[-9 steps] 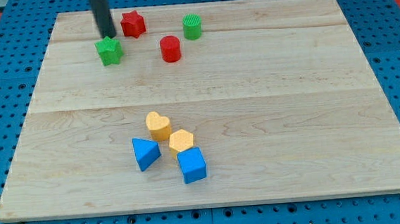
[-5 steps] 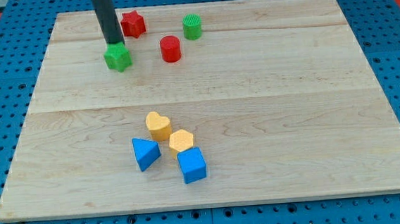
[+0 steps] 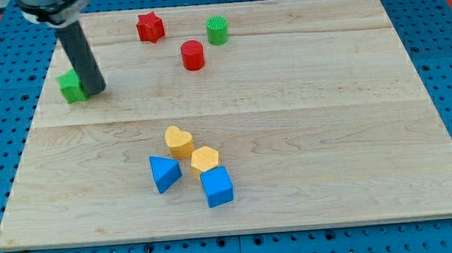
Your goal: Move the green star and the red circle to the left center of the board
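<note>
The green star (image 3: 71, 86) lies near the board's left edge, in the upper left part. My tip (image 3: 96, 92) rests on the board right against the star's right side, and the rod hides part of the star. The red circle (image 3: 192, 55), a short cylinder, stands near the top middle, well to the right of my tip and apart from it.
A red star (image 3: 149, 26) and a green ridged cylinder (image 3: 217, 29) sit near the view's top. A yellow heart (image 3: 179, 141), a yellow hexagon (image 3: 205, 158), a blue triangle (image 3: 164, 173) and a blue cube (image 3: 217, 186) cluster below the middle of the wooden board (image 3: 330, 135).
The rod has swung from the star's top side to its right side. The green star has slid left and slightly down towards the left edge. Other blocks have not moved.
</note>
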Robot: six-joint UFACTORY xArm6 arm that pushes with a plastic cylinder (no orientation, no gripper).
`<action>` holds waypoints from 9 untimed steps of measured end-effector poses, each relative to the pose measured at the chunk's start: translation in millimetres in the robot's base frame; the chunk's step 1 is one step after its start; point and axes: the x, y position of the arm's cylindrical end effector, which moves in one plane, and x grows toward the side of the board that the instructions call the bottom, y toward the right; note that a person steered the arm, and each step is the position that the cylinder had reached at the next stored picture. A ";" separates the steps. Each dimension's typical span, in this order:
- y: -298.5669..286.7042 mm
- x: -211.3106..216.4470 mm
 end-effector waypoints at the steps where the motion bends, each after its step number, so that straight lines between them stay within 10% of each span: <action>1: 99.2 6.3; 3: 237.1 -64.6; 5: 94.9 -52.8; 9: 189.5 -86.8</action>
